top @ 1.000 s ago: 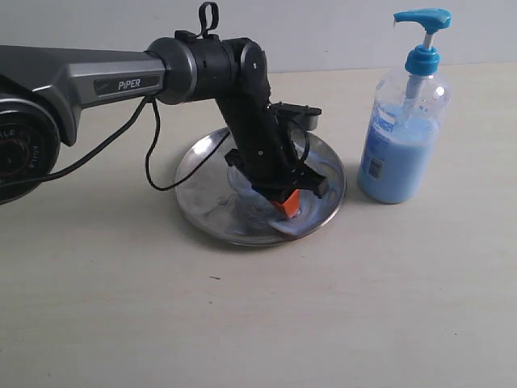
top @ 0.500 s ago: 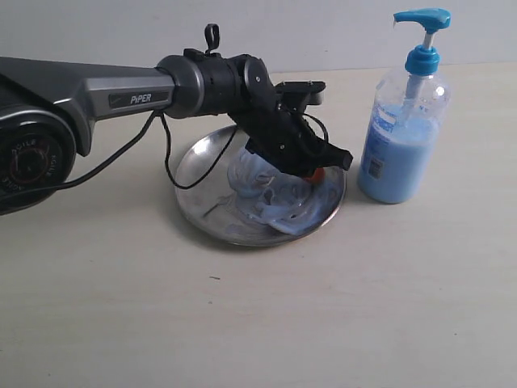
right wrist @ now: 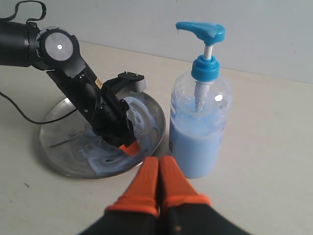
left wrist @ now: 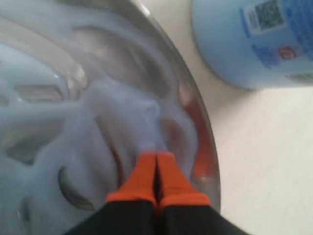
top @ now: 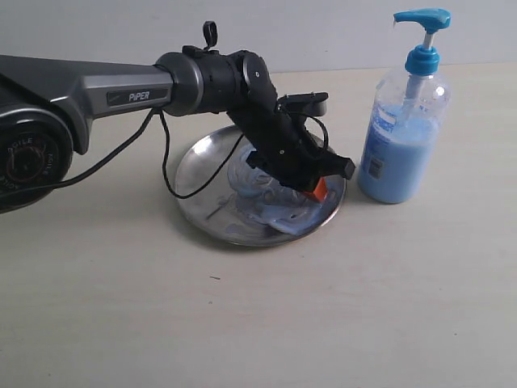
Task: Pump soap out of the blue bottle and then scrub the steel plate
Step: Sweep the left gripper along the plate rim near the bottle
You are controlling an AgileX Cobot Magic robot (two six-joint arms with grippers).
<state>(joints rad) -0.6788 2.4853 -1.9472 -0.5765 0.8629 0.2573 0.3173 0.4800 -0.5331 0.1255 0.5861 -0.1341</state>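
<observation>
Reaching in from the left of the exterior view, the left arm angled down over the plate [top: 198, 162], and the left gripper [top: 317, 190] met it near the rim on the side facing the bottle [top: 400, 153]. Its orange fingers [left wrist: 142, 178] were pressed together with nothing between them, and their tips sat in the soap [left wrist: 49, 122] smeared there. Whether the tips touched the metal under the smear could not be told.

The plate lay flat on the pale table [top: 242, 323]. Pale blue soap [top: 271, 212] covered much of its middle and the part nearest the bottle in swirled streaks, while the far left of the dish showed bare, shiny steel. A black cable [top: 166, 170] looped from the arm down in front of the plate's left rim.

The bottle stood upright on the table just beside the plate, on its right, and apart from it. It was filled a little over halfway with light blue soap, and its blue pump head was up, with the spout pointing left.

The right gripper [right wrist: 159, 160] showed only in its own wrist view. Its orange fingers were shut tight on nothing, and it hung above the table in front of the gap between plate [right wrist: 54, 142] and bottle [right wrist: 198, 132], touching neither.
</observation>
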